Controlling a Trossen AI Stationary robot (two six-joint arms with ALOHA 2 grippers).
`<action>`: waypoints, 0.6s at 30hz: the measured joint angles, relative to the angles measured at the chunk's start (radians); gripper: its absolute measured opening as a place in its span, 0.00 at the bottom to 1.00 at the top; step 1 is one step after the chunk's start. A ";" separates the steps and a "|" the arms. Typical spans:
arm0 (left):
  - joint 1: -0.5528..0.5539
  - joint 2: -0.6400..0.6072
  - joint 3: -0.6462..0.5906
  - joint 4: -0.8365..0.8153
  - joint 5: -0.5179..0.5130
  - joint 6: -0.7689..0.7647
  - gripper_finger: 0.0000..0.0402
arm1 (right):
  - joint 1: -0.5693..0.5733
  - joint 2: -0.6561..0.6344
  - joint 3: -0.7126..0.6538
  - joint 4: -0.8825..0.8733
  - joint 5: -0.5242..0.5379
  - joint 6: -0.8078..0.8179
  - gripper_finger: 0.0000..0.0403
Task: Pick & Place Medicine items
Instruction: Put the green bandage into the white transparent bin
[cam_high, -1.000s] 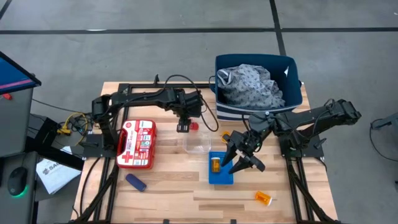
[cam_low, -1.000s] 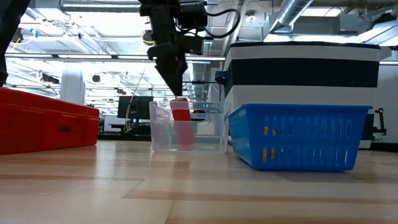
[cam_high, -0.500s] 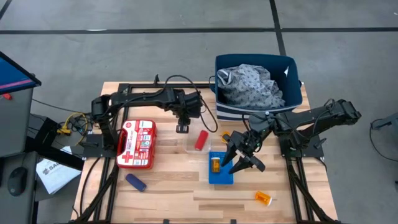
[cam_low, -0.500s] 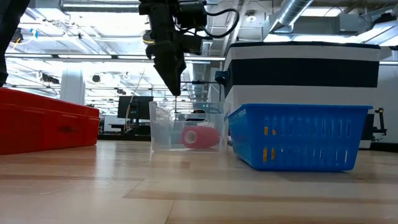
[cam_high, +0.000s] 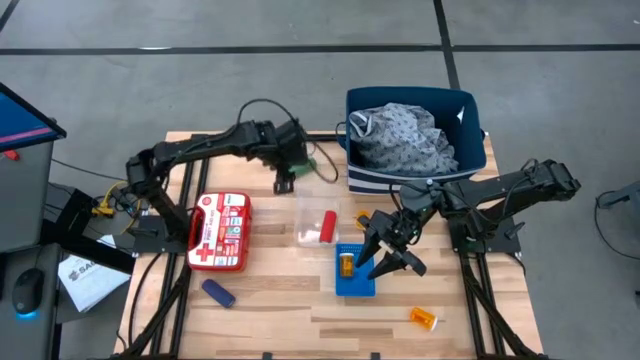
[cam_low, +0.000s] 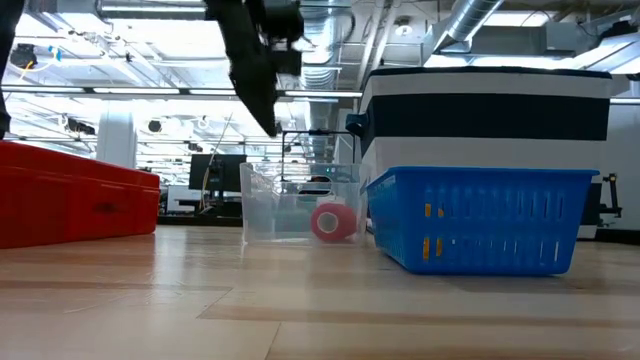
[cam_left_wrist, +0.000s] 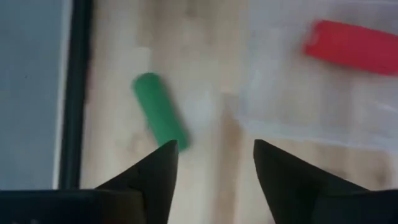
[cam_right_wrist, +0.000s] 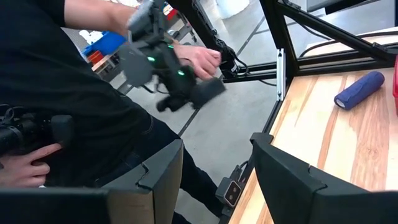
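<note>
A red tube (cam_high: 327, 224) lies on its side on the floor of a clear container (cam_high: 305, 236) at mid-table; the low view shows the red tube (cam_low: 333, 221) end-on behind the clear wall (cam_low: 270, 205). My left gripper (cam_high: 285, 181) hangs open above the table's far part, past the container. In its wrist view my left gripper (cam_left_wrist: 214, 160) has a green tube (cam_left_wrist: 160, 118) lying on the wood just beyond one finger. My right gripper (cam_high: 388, 256) is open over the blue basket (cam_high: 356, 287), which holds an orange bottle (cam_high: 347, 265). Another orange bottle (cam_high: 424, 318) and a dark-blue tube (cam_high: 217, 292) lie on the table.
A red-and-white first-aid case (cam_high: 220, 230) lies left of the container. A blue bin with patterned cloth (cam_high: 415, 135) stands at the far right corner. The right wrist view looks past the table's near edge at a person holding a controller (cam_right_wrist: 168, 68).
My left gripper has let go of the red tube, which stood upright in the clear container and has fallen onto its side there. The gripper has then risen and drawn back toward the table's far edge, over the green tube.
</note>
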 joint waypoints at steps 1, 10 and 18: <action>0.022 0.014 -0.010 0.013 0.001 0.000 0.53 | 0.002 0.000 0.000 0.000 0.001 0.000 0.47; 0.156 0.174 -0.036 0.125 0.028 -0.001 0.62 | 0.028 0.000 0.000 -0.014 0.023 0.023 0.47; 0.187 0.282 -0.037 0.148 0.017 -0.001 0.55 | 0.027 -0.011 0.000 -0.041 0.023 0.027 0.47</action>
